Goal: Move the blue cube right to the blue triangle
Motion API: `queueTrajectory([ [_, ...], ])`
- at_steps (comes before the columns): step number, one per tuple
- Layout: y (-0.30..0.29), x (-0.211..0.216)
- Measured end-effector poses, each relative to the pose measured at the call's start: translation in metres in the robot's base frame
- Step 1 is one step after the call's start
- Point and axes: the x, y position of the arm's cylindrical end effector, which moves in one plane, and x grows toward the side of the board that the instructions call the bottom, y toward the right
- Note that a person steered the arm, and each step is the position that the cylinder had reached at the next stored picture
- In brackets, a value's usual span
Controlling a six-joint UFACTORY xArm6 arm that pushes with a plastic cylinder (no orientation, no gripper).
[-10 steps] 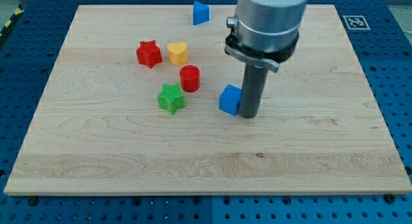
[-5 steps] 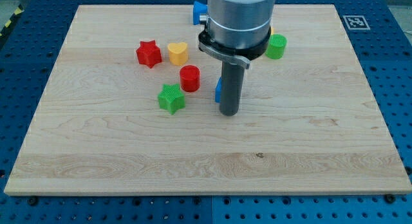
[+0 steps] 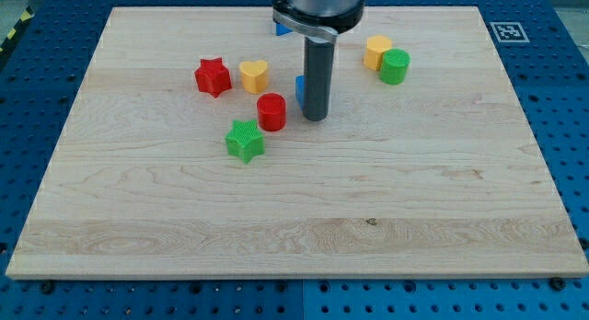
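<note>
Item 1. Wooden counter [image 3: 442,200], pale grain, set on a blue perforated base [image 3: 566,127]; a printed marker tag [image 3: 507,31] sits at the counter's top right corner.

Item 2. Arm: dark rod descending from a grey cylindrical housing at the view's top centre. My tip [image 3: 314,118] rests on the counter just right of the red cylinder. No claw is fitted, so no claw state applies.

Item 3. Blue cube [image 3: 300,88]: mostly hidden behind the rod; only a thin blue sliver shows at the rod's left edge, touching or nearly touching it, above and right of the red cylinder.

Item 4. Blue triangle [image 3: 278,28]: near the counter's top edge, largely covered by the arm housing; a small blue part shows at the housing's left.

Item 5. Red cylinder [image 3: 271,111]: upright, just above right of the green star.

Item 6. Green star [image 3: 245,141]: lowest block in the group.

Item 7. Red star [image 3: 213,76]: leftmost block.

Item 8. Yellow heart-like block [image 3: 254,75]: just right of the red star.

Item 9. Yellow block [image 3: 375,51], shape unclear, touching the green cylinder [image 3: 395,66] to its lower right; both well right of the rod.
</note>
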Motion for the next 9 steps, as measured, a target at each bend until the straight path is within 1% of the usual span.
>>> queueTrajectory([
  [1,-0.011,0.000],
  [2,-0.010,0.000],
  [3,-0.010,-0.013],
  [5,-0.010,-0.053],
  [6,0.000,-0.053],
  [7,0.030,-0.053],
  [8,0.038,-0.053],
  [9,0.033,-0.056],
])
